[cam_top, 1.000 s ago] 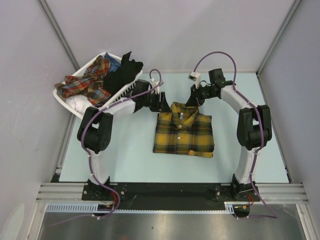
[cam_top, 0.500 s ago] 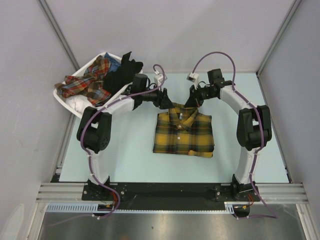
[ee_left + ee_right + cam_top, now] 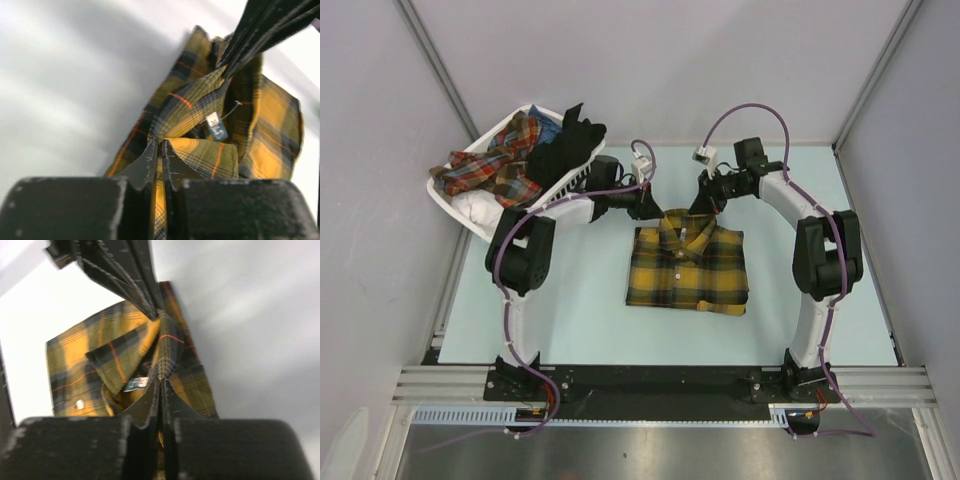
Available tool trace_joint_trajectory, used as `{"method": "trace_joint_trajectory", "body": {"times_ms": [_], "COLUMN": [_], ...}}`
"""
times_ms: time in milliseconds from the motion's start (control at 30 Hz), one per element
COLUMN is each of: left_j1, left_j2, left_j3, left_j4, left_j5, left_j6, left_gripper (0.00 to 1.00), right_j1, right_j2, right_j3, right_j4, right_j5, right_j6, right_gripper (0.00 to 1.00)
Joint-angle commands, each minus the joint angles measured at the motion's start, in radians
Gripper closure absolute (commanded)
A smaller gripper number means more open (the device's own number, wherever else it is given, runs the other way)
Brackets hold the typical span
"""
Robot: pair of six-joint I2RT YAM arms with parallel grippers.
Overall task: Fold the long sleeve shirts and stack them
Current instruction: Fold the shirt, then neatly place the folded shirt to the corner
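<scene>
Left tool (image 3: pixel 657 211) and right tool (image 3: pixel 703 208) crowd the plaid shirt (image 3: pixel 685 268) at its collar; table (image 3: pixel 570 300) nearer lies open, basket (image 3: pixel 566 187) far-left.

One label (image 3: pixel 216 126) carries print: a small grey-blue tag inside the collar of the shirt (image 3: pixel 687 267). In the left wrist view its marks are too blurred to read. In the right wrist view the same label (image 3: pixel 136 384) shows pale characters, also illegible. No other text, number or brand is readable.
</scene>
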Motion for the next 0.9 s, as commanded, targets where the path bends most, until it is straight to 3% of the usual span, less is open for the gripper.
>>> {"method": "trace_joint_trajectory", "body": {"times_ms": [0,33,67,167,200,300,400,600,867], "left_j1": [0.041,0.051,0.060,0.087,0.092,0.089,0.086,0.081,0.069], "left_j2": [0.019,0.022,0.016,-0.067,-0.093,-0.162,-0.202,-0.204,-0.150], "left_j3": [0.070,0.075,0.075,0.035,0.020,0.009,-0.047,-0.138,-0.199], "left_j4": [-0.023,-0.032,-0.043,-0.074,-0.113,-0.269,-0.391,-0.440,-0.454], "left_j5": [-0.121,-0.135,-0.172,-0.215,-0.230,-0.142,-0.152,-0.227,-0.284], "left_j6": [-0.074,-0.107,-0.116,-0.099,-0.076,0.058,0.122,0.111,0.140], "left_gripper": [0.94,0.91,0.87,0.67,0.60,0.52,0.48,0.50,0.59], "right_j1": [0.005,0.005,-0.009,-0.056,-0.073,-0.154,-0.197,-0.213,-0.218], "right_j2": [0.015,0.016,0.015,-0.036,-0.053,-0.131,-0.186,-0.165,-0.039], "right_j3": [0.043,0.051,0.058,0.052,0.048,-0.038,-0.166,-0.296,-0.356], "right_j4": [0.116,0.119,0.119,0.112,0.092,0.015,-0.071,-0.035,0.081], "right_j5": [0.149,0.175,0.213,0.249,0.240,0.163,0.146,0.186,0.287], "right_j6": [0.088,0.105,0.122,0.204,0.230,0.255,0.195,0.232,0.293], "right_gripper": [0.87,0.79,0.60,0.32,0.32,0.38,0.46,0.55,0.85]}}
